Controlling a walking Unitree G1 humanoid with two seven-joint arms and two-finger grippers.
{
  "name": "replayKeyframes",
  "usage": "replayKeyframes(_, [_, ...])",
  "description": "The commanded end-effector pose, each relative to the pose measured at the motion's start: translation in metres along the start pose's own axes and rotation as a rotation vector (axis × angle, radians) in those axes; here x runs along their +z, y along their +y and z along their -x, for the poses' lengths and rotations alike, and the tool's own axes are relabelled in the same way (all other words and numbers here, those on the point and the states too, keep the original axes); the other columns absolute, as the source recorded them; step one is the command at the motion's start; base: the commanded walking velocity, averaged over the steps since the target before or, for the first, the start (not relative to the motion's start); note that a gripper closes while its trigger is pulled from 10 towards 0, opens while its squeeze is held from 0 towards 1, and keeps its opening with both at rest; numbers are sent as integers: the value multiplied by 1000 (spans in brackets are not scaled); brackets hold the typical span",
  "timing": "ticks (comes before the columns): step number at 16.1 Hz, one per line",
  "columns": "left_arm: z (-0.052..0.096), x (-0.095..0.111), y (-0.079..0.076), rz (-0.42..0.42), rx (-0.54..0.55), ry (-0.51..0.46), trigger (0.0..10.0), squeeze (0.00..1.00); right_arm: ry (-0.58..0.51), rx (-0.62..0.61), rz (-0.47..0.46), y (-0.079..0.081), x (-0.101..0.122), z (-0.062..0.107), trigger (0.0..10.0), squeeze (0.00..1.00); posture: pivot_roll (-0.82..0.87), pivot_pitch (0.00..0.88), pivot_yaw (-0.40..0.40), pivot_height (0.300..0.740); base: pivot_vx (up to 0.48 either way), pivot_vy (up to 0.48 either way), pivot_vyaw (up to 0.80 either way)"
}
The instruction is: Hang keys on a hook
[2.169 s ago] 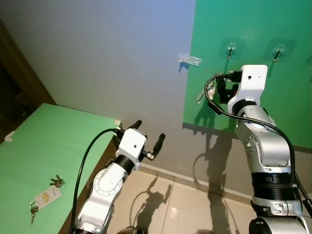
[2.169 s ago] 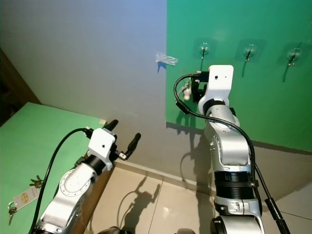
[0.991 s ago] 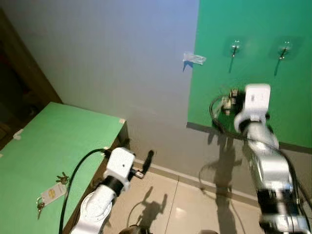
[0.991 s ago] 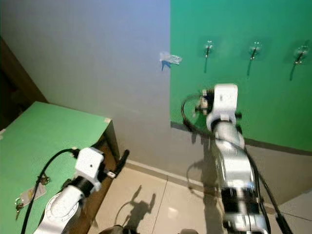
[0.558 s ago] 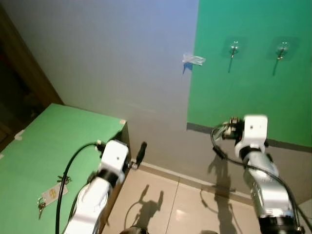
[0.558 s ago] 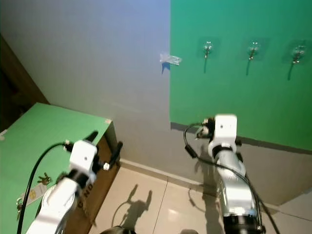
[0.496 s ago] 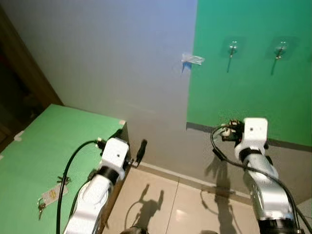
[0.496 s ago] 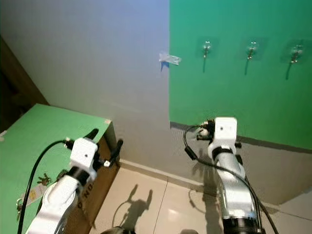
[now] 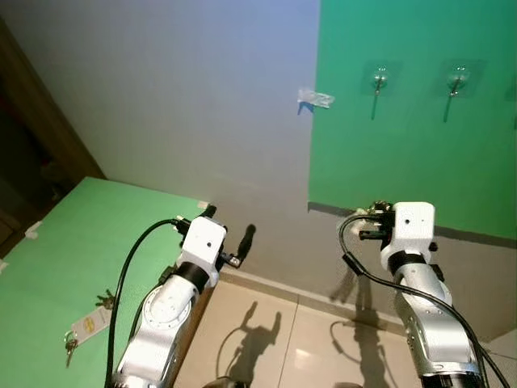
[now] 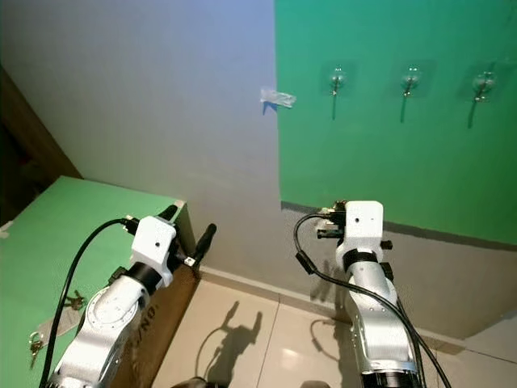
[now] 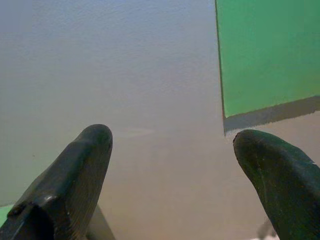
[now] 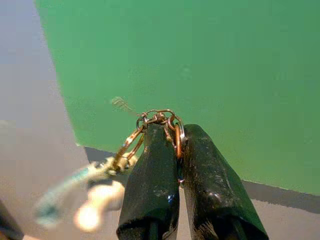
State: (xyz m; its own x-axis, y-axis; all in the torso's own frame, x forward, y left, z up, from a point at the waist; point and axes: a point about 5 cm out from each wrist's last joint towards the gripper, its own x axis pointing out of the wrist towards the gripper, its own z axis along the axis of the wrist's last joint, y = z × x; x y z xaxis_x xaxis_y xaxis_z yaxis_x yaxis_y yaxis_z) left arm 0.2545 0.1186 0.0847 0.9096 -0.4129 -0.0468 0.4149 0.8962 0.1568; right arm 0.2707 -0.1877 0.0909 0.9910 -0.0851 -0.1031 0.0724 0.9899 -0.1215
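Observation:
My right gripper (image 9: 365, 227) is shut on the ring of a key bunch (image 12: 159, 120), and the keys dangle blurred beside its fingers (image 12: 150, 185). It is low in front of the wall, near the bottom edge of the green panel (image 9: 404, 145). Clear hooks (image 9: 378, 81) (image 9: 458, 81) (image 10: 483, 82) are stuck high on that panel, well above the gripper. My left gripper (image 9: 229, 225) is open and holds nothing, raised beside the corner of the green table (image 9: 56, 250).
A second key bunch with a white tag (image 9: 87, 323) lies on the green table at the lower left. A piece of tape (image 9: 315, 99) sticks to the grey wall. Beige floor tiles (image 9: 283, 339) lie below.
My right gripper has dropped with the keys from just under the hooks to the panel's lower edge. The left arm dipped, then rose again beside the table corner.

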Motion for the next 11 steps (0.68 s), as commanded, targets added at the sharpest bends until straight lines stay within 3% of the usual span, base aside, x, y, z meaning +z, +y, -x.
replayKeyframes(1, [-1, -2, 6, 4, 4, 21, 10000, 0, -33, 12, -20, 6, 10, -3, 0, 0, -219, 13, 129, 720, 0, 480, 0])
replayKeyframes(3, [-3, -1, 5, -27, -2, 23, 10000, 0, -34, 17, -20, 8, 10, -4, 0, 0, -219, 16, 130, 720, 0, 480, -672])
replayKeyframes(7, [-5, -1, 1, -88, -28, 31, 10000, 0, -66, 22, 11, 10, 13, -4, 0, 0, -224, 23, 132, 720, 0, 0, -150])
replayKeyframes(11, [-7, 1, -1, -65, -27, 13, 10000, 0, -67, 36, 9, 15, 13, -3, 0, 0, -223, 24, 133, 720, 0, -450, 0])
